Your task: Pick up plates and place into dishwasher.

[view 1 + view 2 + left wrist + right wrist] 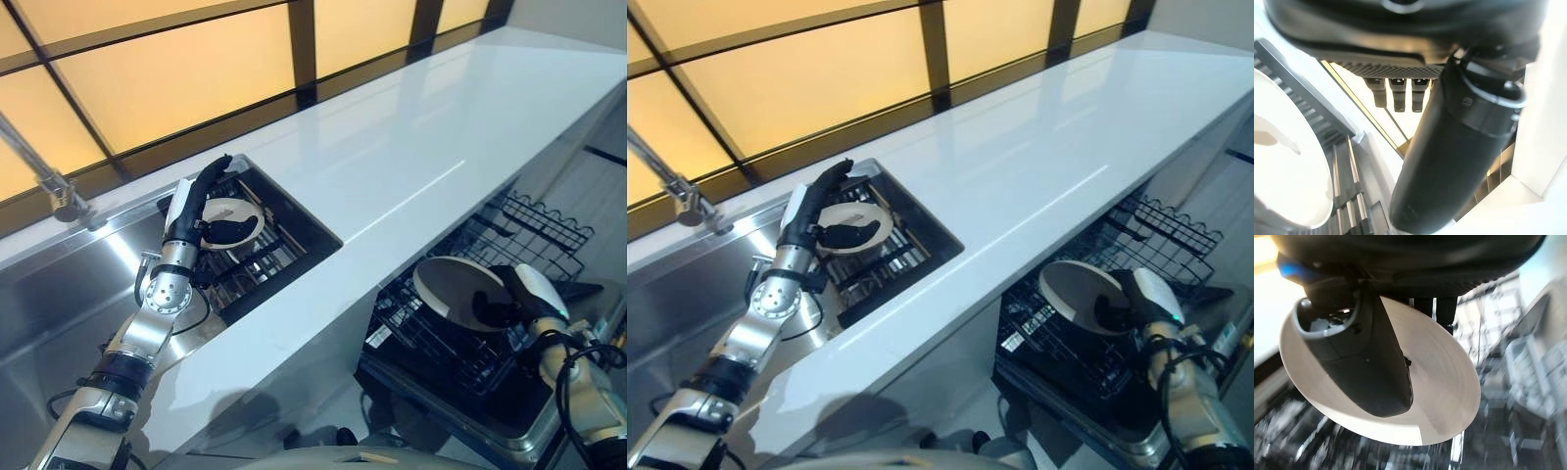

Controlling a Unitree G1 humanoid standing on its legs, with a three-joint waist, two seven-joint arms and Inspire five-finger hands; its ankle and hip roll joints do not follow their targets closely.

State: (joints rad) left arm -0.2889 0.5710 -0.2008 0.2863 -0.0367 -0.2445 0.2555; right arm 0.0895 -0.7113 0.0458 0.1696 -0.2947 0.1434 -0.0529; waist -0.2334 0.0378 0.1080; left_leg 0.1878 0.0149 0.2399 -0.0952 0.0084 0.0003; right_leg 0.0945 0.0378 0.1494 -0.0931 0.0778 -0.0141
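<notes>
A long white surface point(411, 157) runs above the black dishwasher rack point(460, 333). To its left, a sink drainer point(265, 250) holds one white plate point(227, 220); the left hand point(186, 220) reaches over it, fingers straight, apparently not gripping. The right hand point(1136, 299) pinches another plate point(1078, 294) over the rack.

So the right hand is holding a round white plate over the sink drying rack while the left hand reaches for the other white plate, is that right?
Not quite. The right hand holds its round white plate over the black wire dishwasher rack, not the sink drying rack, as the left eye view shows. The left hand does reach for the other white plate.
</notes>
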